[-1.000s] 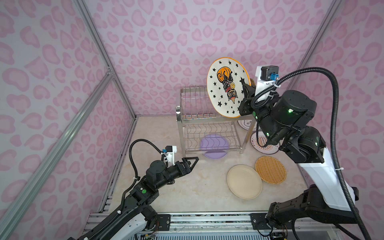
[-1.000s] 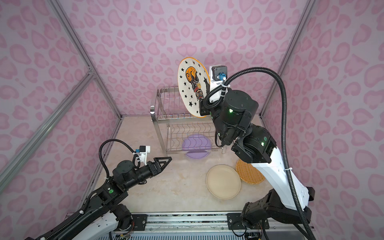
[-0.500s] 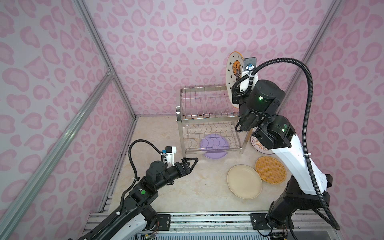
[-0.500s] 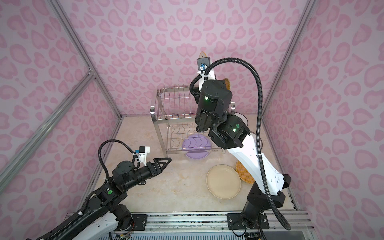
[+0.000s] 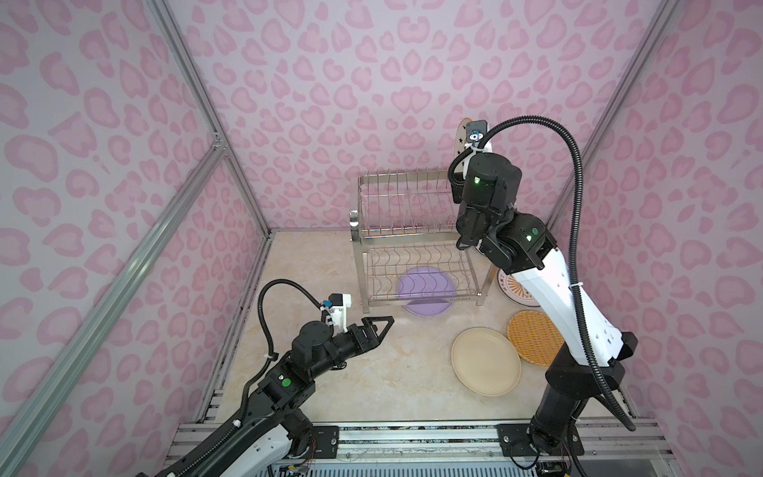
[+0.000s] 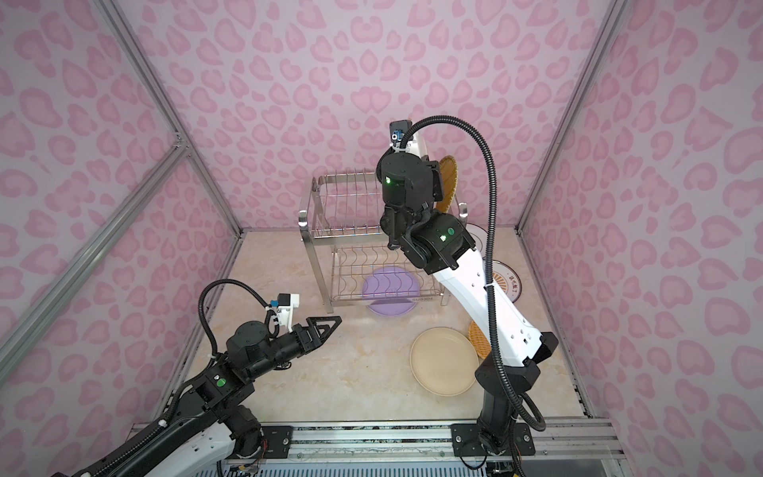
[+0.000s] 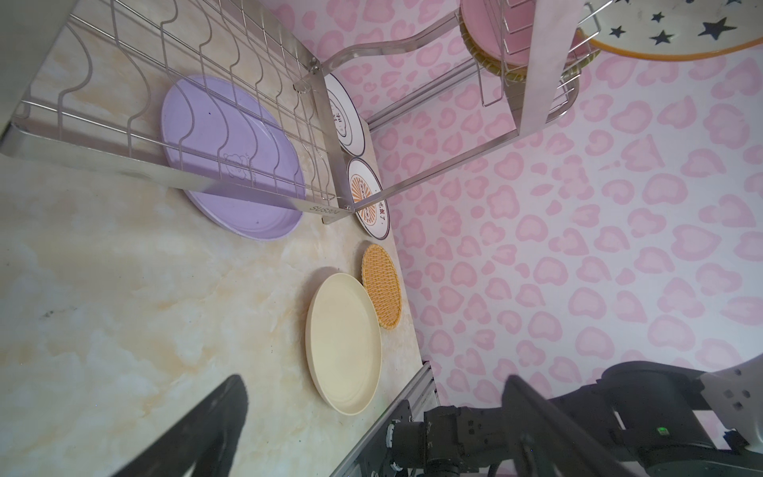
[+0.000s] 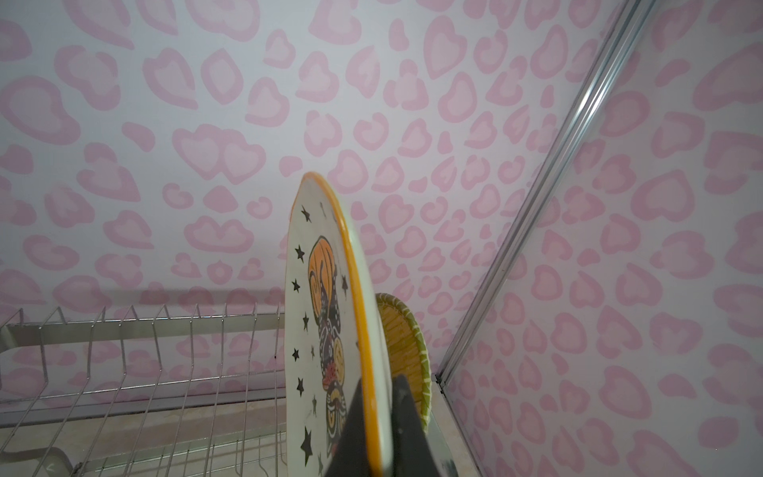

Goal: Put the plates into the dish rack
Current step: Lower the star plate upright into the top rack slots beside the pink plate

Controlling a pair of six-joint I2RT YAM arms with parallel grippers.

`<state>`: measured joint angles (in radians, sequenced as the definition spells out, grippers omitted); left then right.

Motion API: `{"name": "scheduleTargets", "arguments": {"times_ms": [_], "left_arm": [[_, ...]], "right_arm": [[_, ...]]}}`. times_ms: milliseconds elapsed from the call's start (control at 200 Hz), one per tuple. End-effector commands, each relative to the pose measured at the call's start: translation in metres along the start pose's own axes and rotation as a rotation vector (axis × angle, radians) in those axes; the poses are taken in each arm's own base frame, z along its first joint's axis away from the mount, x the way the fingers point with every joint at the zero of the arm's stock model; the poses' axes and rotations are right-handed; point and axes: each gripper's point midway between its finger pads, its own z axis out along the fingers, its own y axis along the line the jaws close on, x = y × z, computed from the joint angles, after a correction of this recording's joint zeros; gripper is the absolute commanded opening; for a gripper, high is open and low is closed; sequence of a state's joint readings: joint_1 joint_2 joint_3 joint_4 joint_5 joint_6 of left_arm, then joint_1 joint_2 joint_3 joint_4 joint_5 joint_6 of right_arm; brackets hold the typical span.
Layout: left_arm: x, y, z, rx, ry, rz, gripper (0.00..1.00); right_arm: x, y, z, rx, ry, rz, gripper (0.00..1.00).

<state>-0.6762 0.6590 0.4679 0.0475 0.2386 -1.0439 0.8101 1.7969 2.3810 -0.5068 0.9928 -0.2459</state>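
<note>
My right gripper (image 8: 377, 417) is shut on the rim of the white star-patterned plate with an orange rim (image 8: 326, 330). It holds the plate upright and edge-on over the right end of the dish rack's (image 5: 408, 236) top tier. A wicker plate (image 8: 402, 342) and a pink plate (image 7: 491, 33) stand in that tier. On the table lie a lilac plate (image 5: 425, 289) half under the rack, a cream plate (image 5: 485, 361), a wicker plate (image 5: 530, 336) and two printed plates (image 7: 367, 198) (image 7: 344, 119). My left gripper (image 5: 386, 324) hovers open and holds nothing, left of the rack's front.
Pink patterned walls close in the marble table on three sides. An aluminium rail (image 5: 413, 429) runs along the front edge. My right arm (image 5: 569, 305) stretches over the printed plates and the wicker plate on the table.
My right arm swung the star-patterned plate from face-on to edge-on and carried it back over the rack's right end. The left arm has not moved.
</note>
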Motion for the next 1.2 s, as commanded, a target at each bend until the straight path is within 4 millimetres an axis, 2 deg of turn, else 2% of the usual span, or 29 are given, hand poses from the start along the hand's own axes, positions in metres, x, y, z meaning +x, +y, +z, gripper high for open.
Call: {"name": "scheduleTargets", "arguments": {"times_ms": [0, 425, 866, 1196], "left_arm": [[-0.003, -0.002, 0.0, 0.011, -0.016, 0.022, 0.98], [-0.004, -0.002, -0.001, 0.002, -0.016, 0.038, 0.98], [-0.004, 0.002, 0.004, -0.011, -0.015, 0.036, 0.98], [-0.003, 0.002, 0.005, -0.012, -0.01, 0.033, 0.98]], "right_arm": [[-0.012, 0.003, 0.004, -0.005, -0.04, 0.089, 0.0], [0.005, 0.016, 0.022, 0.01, -0.014, 0.039, 0.0], [-0.014, 0.013, 0.019, 0.037, -0.062, -0.001, 0.0], [0.016, 0.017, 0.034, -0.009, -0.004, 0.018, 0.0]]}}
